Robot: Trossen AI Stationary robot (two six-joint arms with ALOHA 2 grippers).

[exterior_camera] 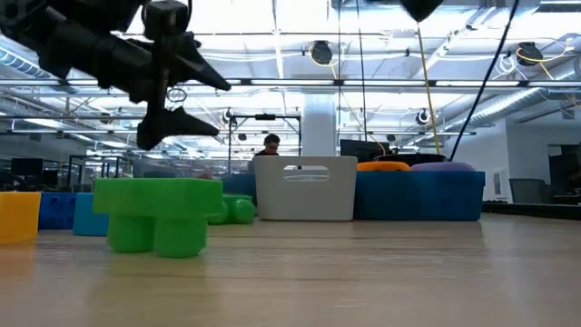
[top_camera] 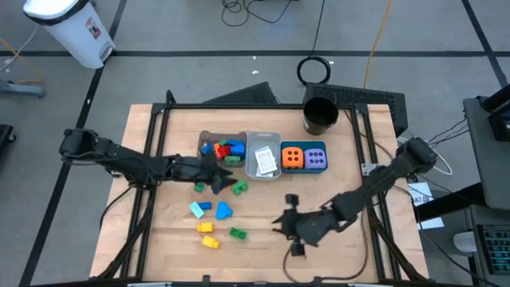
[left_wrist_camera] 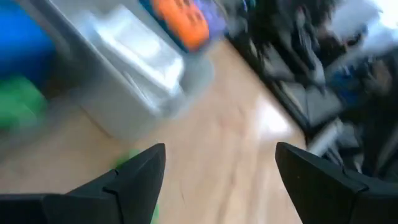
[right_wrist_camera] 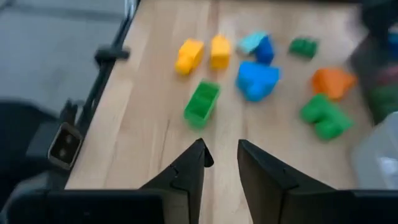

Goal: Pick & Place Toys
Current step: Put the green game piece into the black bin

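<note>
As seen from above, the wooden tabletop carries three bins in a row near its centre: a dark bin holding red, blue and green bricks, a grey bin with flat white cards, and a teal bin containing the orange dotted cube and the purple dotted cube. A black round cup is placed at 1 o'clock from the bins. Loose bricks are scattered at 7 o'clock from the bins: a green brick, a teal brick, a blue brick, a second green brick and yellow bricks. The left hand is shown just beside the dark bin, its fingers spread wide and empty. The right hand is positioned at 5 o'clock from the bins, above bare wood, its fingers narrowly parted with nothing between them.
</note>
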